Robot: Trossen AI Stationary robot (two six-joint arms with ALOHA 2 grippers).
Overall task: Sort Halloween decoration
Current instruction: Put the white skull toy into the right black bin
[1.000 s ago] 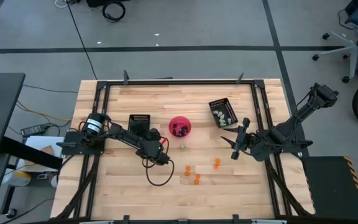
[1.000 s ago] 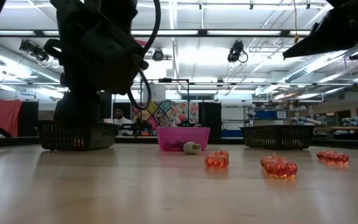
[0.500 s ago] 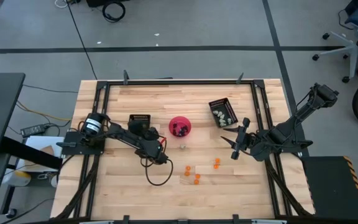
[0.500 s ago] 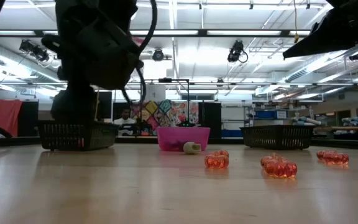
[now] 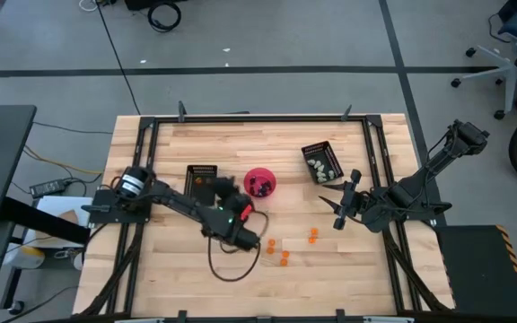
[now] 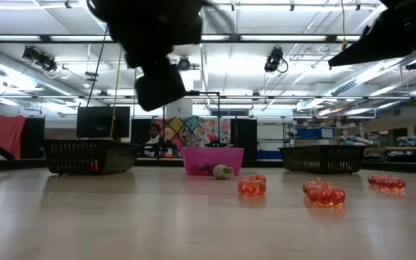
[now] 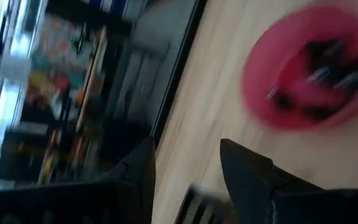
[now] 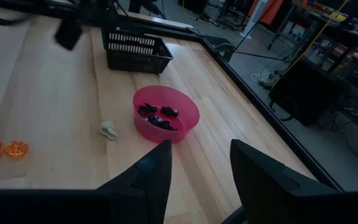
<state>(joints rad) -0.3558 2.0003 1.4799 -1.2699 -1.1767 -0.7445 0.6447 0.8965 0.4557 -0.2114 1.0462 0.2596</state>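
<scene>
Three pairs of orange trinkets (image 5: 284, 258) lie on the wood near the table's front; in the low view they show as (image 6: 326, 193). One whitish trinket (image 8: 108, 129) rests beside the pink bowl (image 5: 259, 182), which holds black trinkets (image 8: 157, 116). Whitish ones fill the right black tray (image 5: 322, 161). My left gripper (image 5: 225, 190) hangs open and empty in the air between the left black tray (image 5: 201, 175) and the bowl. Its fingers (image 7: 138, 174) point toward the far edge. My right gripper (image 5: 337, 205) waits open at the table's right, above the wood.
A black metal frame (image 5: 258, 117) runs round the table edge. A loose black cable (image 5: 227, 260) loops over the wood near the left arm. Bare wood lies between the orange trinkets and my right gripper.
My left gripper has risen from just above the left black tray and swung toward the table's right, toward the pink bowl. It has tipped up from pointing steeply down to nearly level. The trinkets on the table have not moved.
</scene>
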